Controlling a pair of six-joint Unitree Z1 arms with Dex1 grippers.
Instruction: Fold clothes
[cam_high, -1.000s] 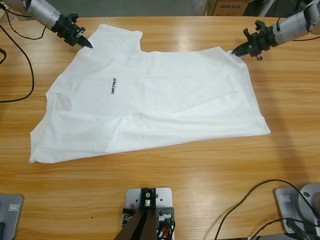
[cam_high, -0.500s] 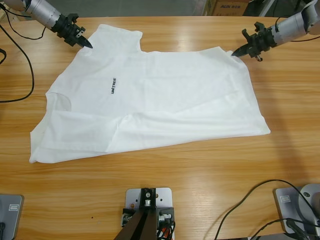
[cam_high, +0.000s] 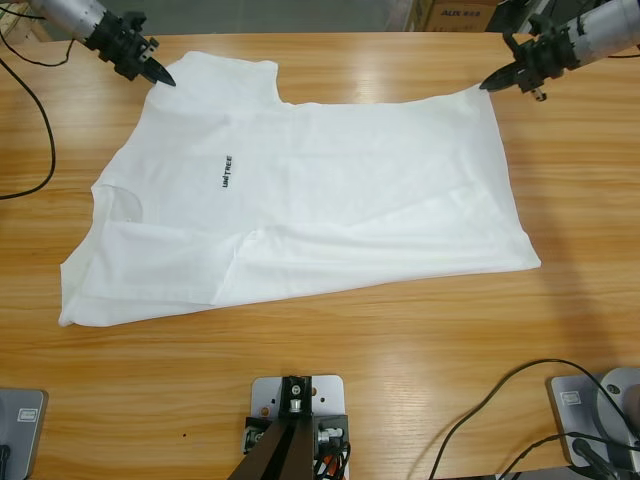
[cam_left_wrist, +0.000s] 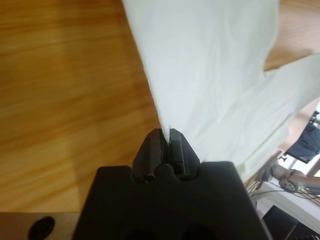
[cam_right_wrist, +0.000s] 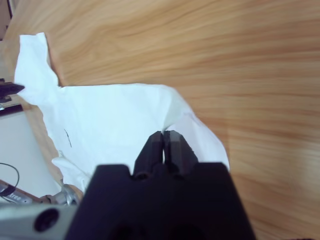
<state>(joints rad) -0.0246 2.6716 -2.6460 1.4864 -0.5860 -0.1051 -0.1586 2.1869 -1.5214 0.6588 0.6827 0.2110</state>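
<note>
Both arms have drawn back toward the far edge since the earlier frames, and the shirt corners they hold have been pulled outward with them, so the far hem now runs straighter between the two claws.

At the far left of the high view, one claw (cam_high: 163, 80) grips the shirt (cam_high: 310, 200) at its far left corner. The wrist views match it to the left arm: the left claw (cam_left_wrist: 165, 134) has its jaws pressed together with a thin edge of white cloth pinched between the tips, the fabric fanning away from them over the wooden surface (cam_left_wrist: 65, 90).

The shirt lies spread flat across the middle of the surface (cam_high: 320, 360), chest side up, with a small dark line of text (cam_high: 227, 171) left of centre. Its near left corner reaches toward the left edge, a fold ridge runs through the lower middle, and its near right corner points toward the right.

At the far right, the right claw (cam_high: 486, 84) holds the far right corner. In its wrist view the right claw (cam_right_wrist: 163, 134) is closed tight on a raised peak of cloth, which lifts slightly off the wood there.
</note>
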